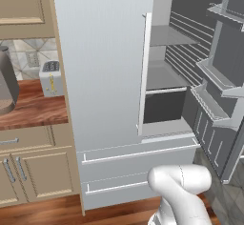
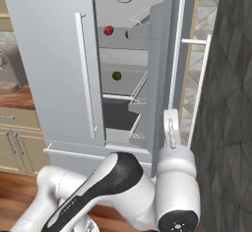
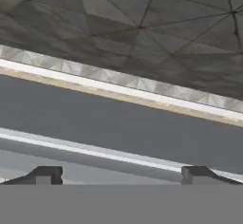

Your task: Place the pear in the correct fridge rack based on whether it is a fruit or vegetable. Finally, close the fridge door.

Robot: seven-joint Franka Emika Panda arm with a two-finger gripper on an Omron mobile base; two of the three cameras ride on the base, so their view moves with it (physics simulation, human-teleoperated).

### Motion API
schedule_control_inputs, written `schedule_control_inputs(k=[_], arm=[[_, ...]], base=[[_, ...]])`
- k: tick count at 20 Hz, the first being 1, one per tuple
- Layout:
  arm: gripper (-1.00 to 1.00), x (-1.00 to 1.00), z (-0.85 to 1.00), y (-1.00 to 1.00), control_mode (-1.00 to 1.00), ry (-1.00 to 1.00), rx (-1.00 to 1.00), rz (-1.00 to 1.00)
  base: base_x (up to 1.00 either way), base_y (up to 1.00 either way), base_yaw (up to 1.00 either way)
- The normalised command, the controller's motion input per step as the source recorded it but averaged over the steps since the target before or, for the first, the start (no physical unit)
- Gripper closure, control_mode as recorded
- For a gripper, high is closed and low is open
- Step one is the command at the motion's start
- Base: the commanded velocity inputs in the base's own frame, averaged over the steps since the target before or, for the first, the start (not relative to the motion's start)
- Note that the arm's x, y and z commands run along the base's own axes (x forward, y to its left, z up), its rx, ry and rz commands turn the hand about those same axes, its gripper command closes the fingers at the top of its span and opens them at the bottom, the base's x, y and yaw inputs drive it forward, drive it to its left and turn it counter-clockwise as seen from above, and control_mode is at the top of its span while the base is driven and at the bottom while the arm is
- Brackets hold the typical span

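Observation:
The fridge stands with its right door (image 1: pixel 224 76) swung open. On the fridge rack (image 2: pixel 118 42), the higher shelf, lies a small red fruit (image 2: pixel 108 30). Right of it a brownish sliver of the pear (image 2: pixel 127 34) shows, mostly hidden behind the door's bins. A dark-green ball (image 2: pixel 116 75) rests on the shelf below. My wrist (image 2: pixel 171 132) rises at the outer side of the open door (image 2: pixel 162 69). In the hand view my gripper (image 3: pixel 121 175) is open, its fingertips (image 3: pixel 45 174) far apart with nothing between them, facing a flat grey panel (image 3: pixel 118 118).
The closed left fridge door (image 1: pixel 102 62) has two drawers (image 1: pixel 138 155) below it. A toaster (image 1: pixel 50 78) and a dark appliance (image 1: pixel 5 81) stand on the wooden counter (image 1: pixel 33 109) to the left. A dark tiled wall (image 2: pixel 226 103) stands close on the right.

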Motion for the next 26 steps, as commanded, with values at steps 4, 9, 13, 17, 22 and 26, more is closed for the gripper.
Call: schedule_control_inputs(k=[4,9,13,17,22,26], arm=[[-1.0,0.11,0.0,-0.59,-1.0,-0.21,0.25,-0.13],[-1.0,0.14,-0.02,-0.4,-1.0,-0.13,0.21,-0.07],[-1.0,0.37,-0.13,-0.15,-1.0,0.0,0.07,0.0],[-1.0,0.38,-0.2,-0.15,-1.0,0.0,0.01,0.01],[-1.0,0.39,-0.21,-0.24,-1.0,0.0,0.0,0.03],[-1.0,0.33,-0.13,-0.28,-1.0,0.0,0.0,0.08]], base=[[0.0,0.0,0.0],[0.0,0.0,0.0],[0.0,0.0,0.0],[0.0,0.0,0.0],[0.0,0.0,0.0],[0.0,0.0,0.0]])
